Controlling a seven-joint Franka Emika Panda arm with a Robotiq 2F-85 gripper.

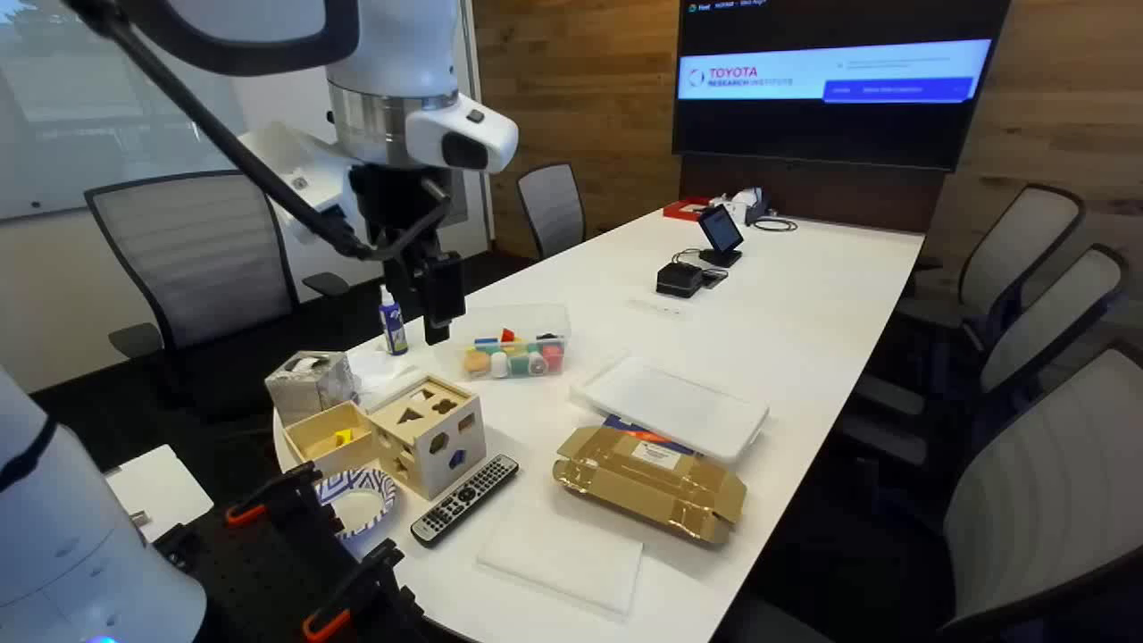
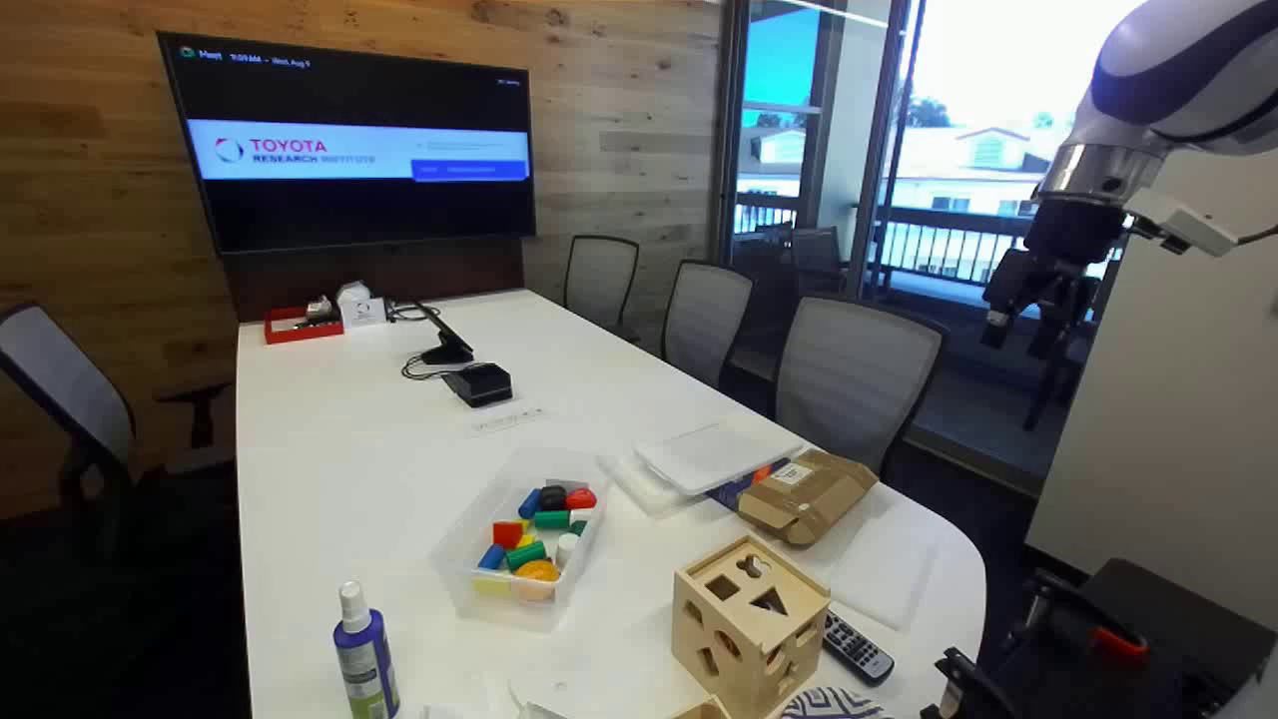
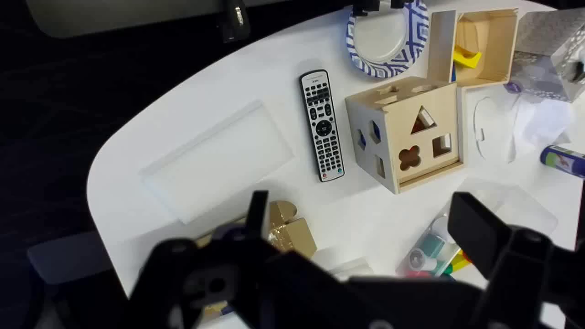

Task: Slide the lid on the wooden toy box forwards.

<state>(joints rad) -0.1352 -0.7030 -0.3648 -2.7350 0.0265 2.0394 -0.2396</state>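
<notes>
The wooden toy box (image 1: 460, 438) is a pale cube with cut-out shapes, upright on the white table. It also shows in an exterior view (image 2: 744, 639) and in the wrist view (image 3: 365, 132). Its lid (image 3: 422, 141), a flat panel with triangle, square and clover holes, lies on top within the box's rim. A narrow strip shows along one lid edge in the wrist view. The lid also shows in both exterior views (image 1: 427, 408) (image 2: 747, 587). My gripper (image 3: 361, 205) is open and empty, well above the table and apart from the box; both exterior views show it raised (image 1: 438, 330) (image 2: 1020, 330).
A remote (image 3: 323, 128) and a patterned paper plate (image 3: 420, 27) lie close to the box. An open wooden tray (image 1: 312, 438) touches or nearly touches it. A clear tub (image 2: 454, 569) of coloured pieces, a cardboard box (image 1: 625, 482), a spray bottle (image 2: 364, 659) and a tissue box (image 1: 308, 388) stand around.
</notes>
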